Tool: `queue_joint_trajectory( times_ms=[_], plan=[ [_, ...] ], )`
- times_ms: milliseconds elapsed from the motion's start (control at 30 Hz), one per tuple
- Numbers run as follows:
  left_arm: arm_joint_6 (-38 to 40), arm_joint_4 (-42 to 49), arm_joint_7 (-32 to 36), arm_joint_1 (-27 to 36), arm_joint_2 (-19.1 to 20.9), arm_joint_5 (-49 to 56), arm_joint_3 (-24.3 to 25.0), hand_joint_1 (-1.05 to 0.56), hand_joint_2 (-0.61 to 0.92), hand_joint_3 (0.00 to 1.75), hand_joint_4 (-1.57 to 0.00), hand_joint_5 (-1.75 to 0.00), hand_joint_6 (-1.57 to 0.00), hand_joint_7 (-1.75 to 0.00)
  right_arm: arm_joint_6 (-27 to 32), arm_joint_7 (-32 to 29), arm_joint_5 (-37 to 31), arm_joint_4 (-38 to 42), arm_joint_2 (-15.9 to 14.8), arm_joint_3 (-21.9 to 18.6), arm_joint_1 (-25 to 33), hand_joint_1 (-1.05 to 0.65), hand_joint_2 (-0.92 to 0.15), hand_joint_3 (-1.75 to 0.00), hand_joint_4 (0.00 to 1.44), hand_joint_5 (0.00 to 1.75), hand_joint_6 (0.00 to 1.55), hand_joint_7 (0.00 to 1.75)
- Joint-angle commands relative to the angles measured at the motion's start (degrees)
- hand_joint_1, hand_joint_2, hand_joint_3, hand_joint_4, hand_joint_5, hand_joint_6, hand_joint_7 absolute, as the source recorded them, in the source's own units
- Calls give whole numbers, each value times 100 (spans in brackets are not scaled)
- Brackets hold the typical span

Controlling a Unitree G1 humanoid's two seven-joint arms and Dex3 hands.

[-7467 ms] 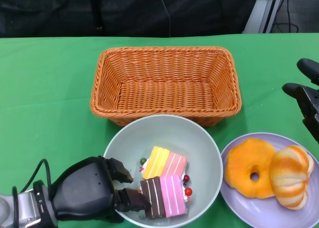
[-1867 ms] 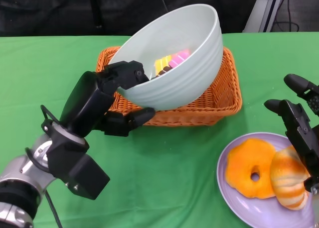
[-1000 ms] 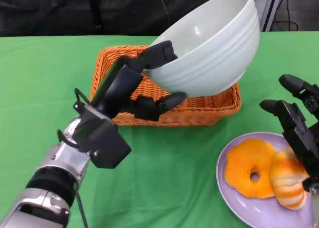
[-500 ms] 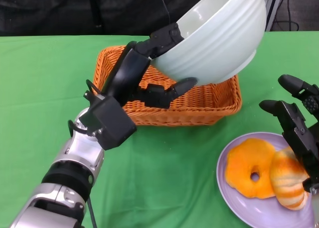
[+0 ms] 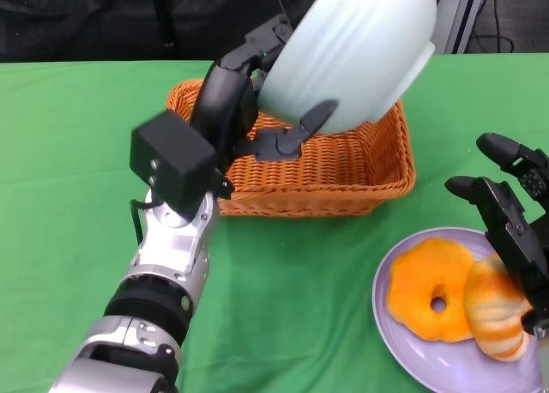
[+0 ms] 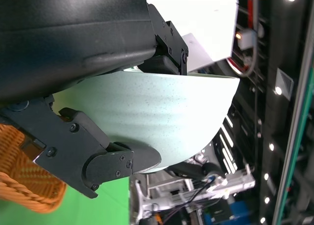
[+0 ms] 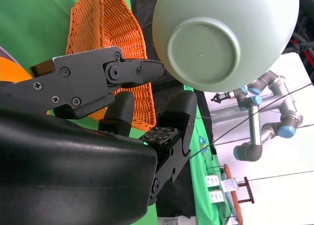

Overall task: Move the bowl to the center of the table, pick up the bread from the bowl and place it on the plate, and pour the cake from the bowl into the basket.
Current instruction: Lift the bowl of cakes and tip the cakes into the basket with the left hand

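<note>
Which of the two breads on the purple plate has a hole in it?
The round orange doughnut-shaped bread, on the plate's left; the striped loaf has none.

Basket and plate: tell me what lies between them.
Head view: only bare green cloth lies between the basket and the plate. The right hand hovers off to the side, over the plate's far edge.

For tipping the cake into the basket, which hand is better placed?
The left hand: it grips the bowl, tilted above the basket. The right hand holds nothing, over the plate.
</note>
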Motion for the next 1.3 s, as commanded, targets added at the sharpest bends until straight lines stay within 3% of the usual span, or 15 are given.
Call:
queue_joint_trajectory(
  times_ms=[33,600,733,1300],
  plan=[
    [341,-304,-163,-235,-32,-322,207,-17,61,104,-75,-175,-72,-152,-50,54,21,-7,-116,-33,37,-20,-92,-25,51,122,54,65],
    [2473,-931,-879,-289,-231,-1532,915,-14,58,112,-80,-172,-78,-150,-59,67,33,-4,-69,-30,41,-20,-92,-26,51,121,52,65],
    [3040,-1067,-1006,-312,-273,-1840,1080,-12,59,112,-76,-174,-74,-156,-98,91,32,32,-66,-39,33,-22,-92,-25,51,121,52,65],
    [4839,-1491,-848,-347,-428,-2951,1779,-10,62,113,-72,-175,-71,-161,-121,139,10,22,-78,-39,66,-20,-92,-26,52,122,52,67]
  ],
)
